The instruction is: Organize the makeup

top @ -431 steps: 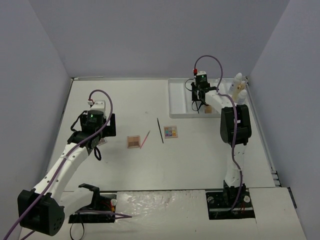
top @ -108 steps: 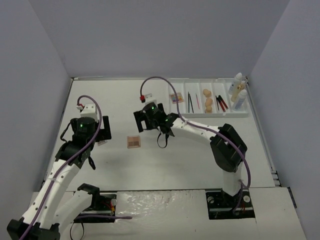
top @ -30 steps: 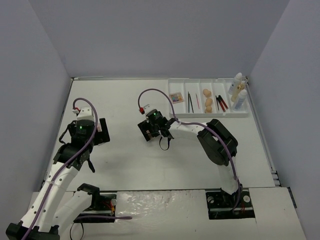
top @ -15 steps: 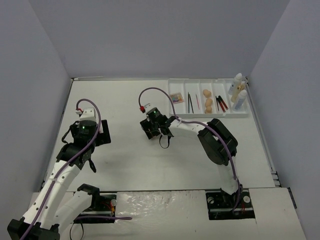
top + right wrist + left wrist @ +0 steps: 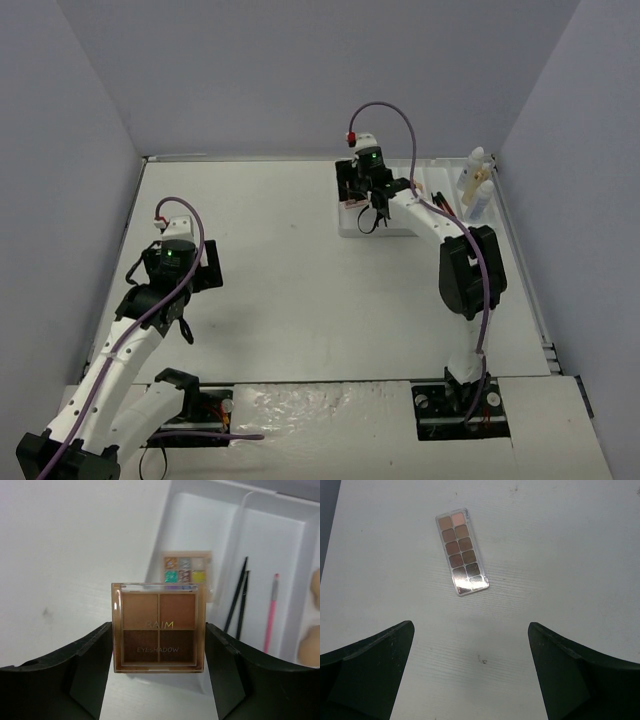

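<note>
Holding my breath on this one. The right pincer (image 5: 158, 645) is clamped on the side edges of the brown four-pan eyeshadow palette (image 5: 159, 611), carrying it flat with its lid facing the wrist camera. It's over the near left corner of the white divided tray (image 5: 200, 520), which sits at the far right corner of the table (image 5: 300, 300).

What I think could go wrong:

- The grip is only on two slick plastic edges. A small tilt or jolt could let the palette slide out early, and it looks to hang half over the tray's rim, so it could land propped on that wall or drop back onto the table.
- The colourful palette (image 5: 187, 570) is already lying in that left compartment. Let go too far in and the brown one stacks crooked on top of it or knocks it askew.
- Drift right and it clears the divider into the black pencils (image 5: 240, 600) and the pink pencil (image 5: 271, 612), which would probably roll.

The left pincer (image 5: 470, 630) has its jaws wide apart with nothing in them, hovering over the long twelve-pan palette (image 5: 462, 551) lying on the bare table. That one is thin, flat and angled to the jaws, so I'd guess a grab shoves it around rather than lifting it.
</note>
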